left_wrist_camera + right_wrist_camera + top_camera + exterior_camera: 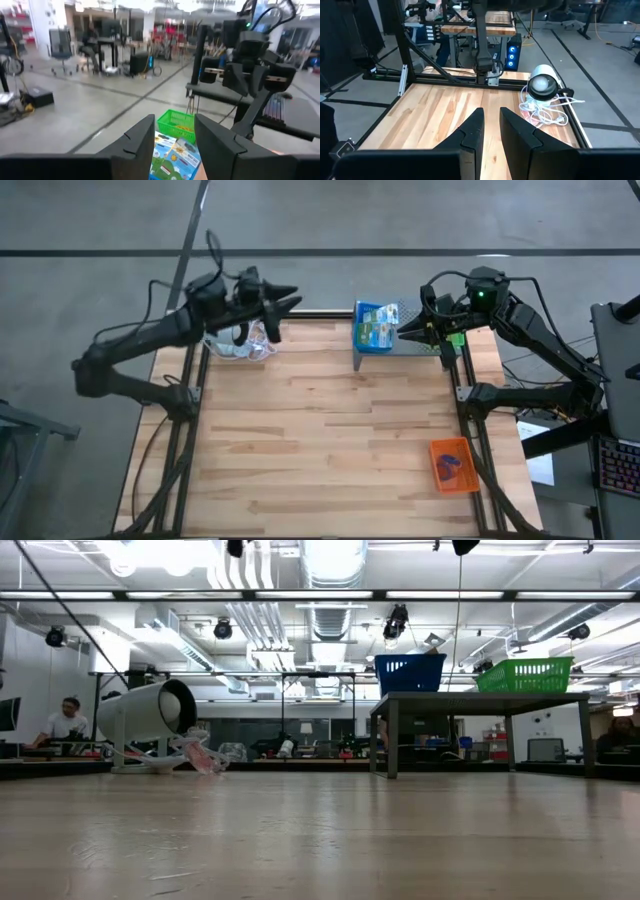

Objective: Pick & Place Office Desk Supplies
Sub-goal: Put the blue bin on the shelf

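Green-and-white flat packets [376, 328] lie in a blue tray [358, 317] on a grey perforated stand [412, 340] at the table's far edge; the left wrist view shows the packets [172, 157] too. Small blue and red items [450, 467] lie in an orange tray [434, 475] near the right edge. My left gripper [290, 300] hovers open at the far left, pointing toward the blue tray, its fingers [142, 137] empty. My right gripper [408, 332] hovers over the stand beside a green tray [455, 338], narrowly open and empty [491, 122].
A white cylinder [248, 335] with its coiled cable [542, 112] lies at the far left corner, below my left arm. Bare wood [320, 430] fills the middle of the table. In the low view the stand [480, 700] carries the blue tray [410, 672] and green tray [525, 675].
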